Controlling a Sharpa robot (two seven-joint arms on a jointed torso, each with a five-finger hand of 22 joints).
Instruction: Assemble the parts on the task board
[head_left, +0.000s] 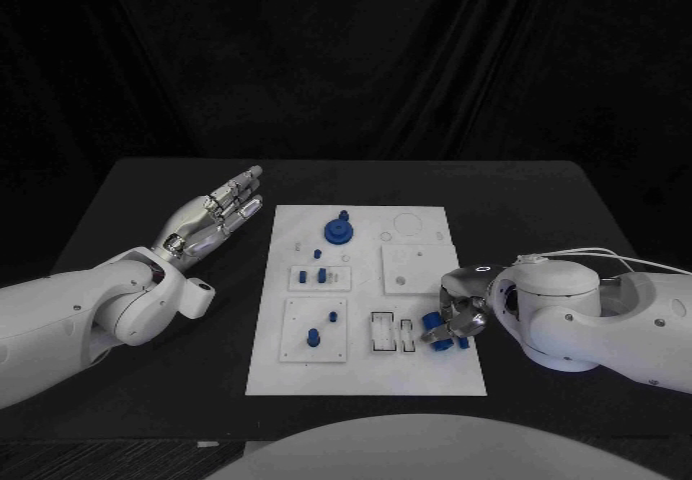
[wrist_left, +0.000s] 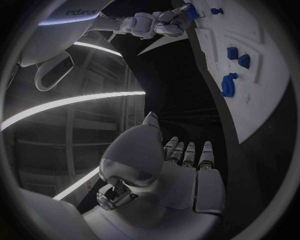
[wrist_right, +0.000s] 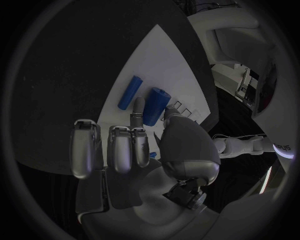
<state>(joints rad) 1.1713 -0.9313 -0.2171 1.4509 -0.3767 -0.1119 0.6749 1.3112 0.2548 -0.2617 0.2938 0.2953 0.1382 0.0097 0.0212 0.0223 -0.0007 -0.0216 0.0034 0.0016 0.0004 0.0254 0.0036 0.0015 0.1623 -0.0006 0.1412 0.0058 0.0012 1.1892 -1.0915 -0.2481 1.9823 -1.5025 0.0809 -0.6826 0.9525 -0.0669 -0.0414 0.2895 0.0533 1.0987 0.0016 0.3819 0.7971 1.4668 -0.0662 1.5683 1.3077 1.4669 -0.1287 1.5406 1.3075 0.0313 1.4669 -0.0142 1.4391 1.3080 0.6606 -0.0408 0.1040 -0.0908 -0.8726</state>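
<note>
The white task board lies in the middle of the table. A blue gear stands near its far edge, and small blue parts sit in the left plates. My right hand hovers over the board's near right corner, above several blue parts. In the right wrist view a thin blue peg lies on the board. A thicker blue cylinder sits between the thumb and a fingertip; whether they press it I cannot tell. My left hand is held open above the table left of the board.
Two slotted black-edged sockets sit on the board just left of my right hand. A raised white plate lies behind that hand. In the left wrist view the board runs along beside my left hand.
</note>
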